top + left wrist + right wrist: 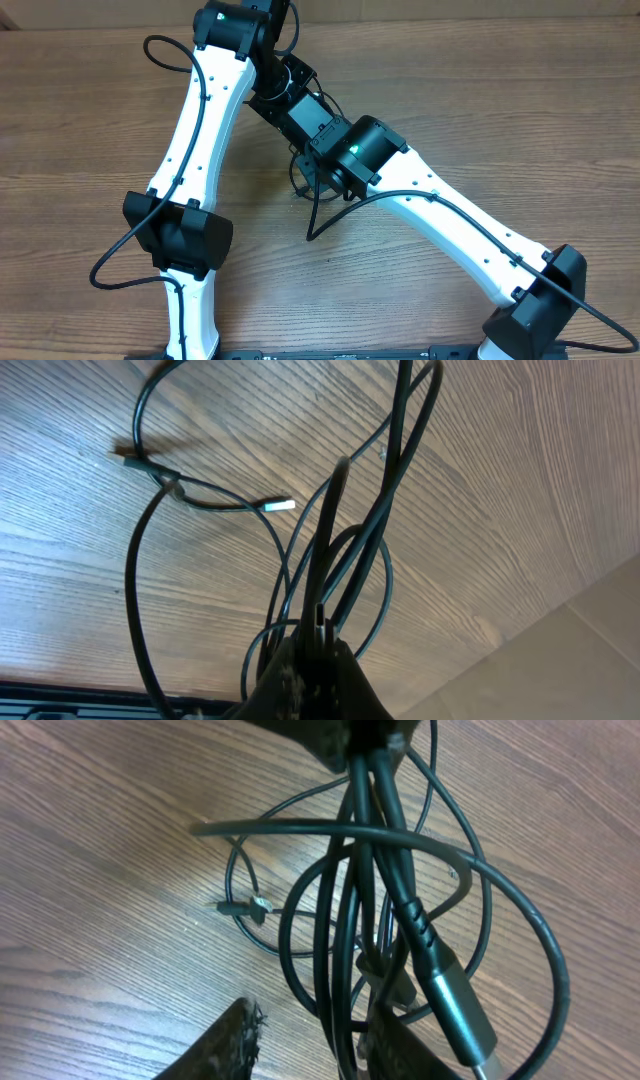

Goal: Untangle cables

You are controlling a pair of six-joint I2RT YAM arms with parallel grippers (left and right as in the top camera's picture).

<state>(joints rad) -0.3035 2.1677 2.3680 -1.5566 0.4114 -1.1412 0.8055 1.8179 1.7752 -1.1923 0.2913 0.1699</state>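
The white left arm [205, 120] stretched forward, then folded back, its dark left gripper [314, 635] pinched on thin black cables [415, 925]. The white right arm [450, 215] angled inward, the dark right gripper [315, 1042] standing with its fingers apart.

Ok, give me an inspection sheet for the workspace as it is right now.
Surface: wooden table, brown grain.
Job's things: the cables, tangled black loops with small plugs at the loose ends.
Clutter: nothing seen.
Grippers: left gripper shut on the cables; right gripper open, strands passing between its fingers.
Cables: arm wires run loosely along both arms.
Surroundings: pale board beyond the table's far edge.
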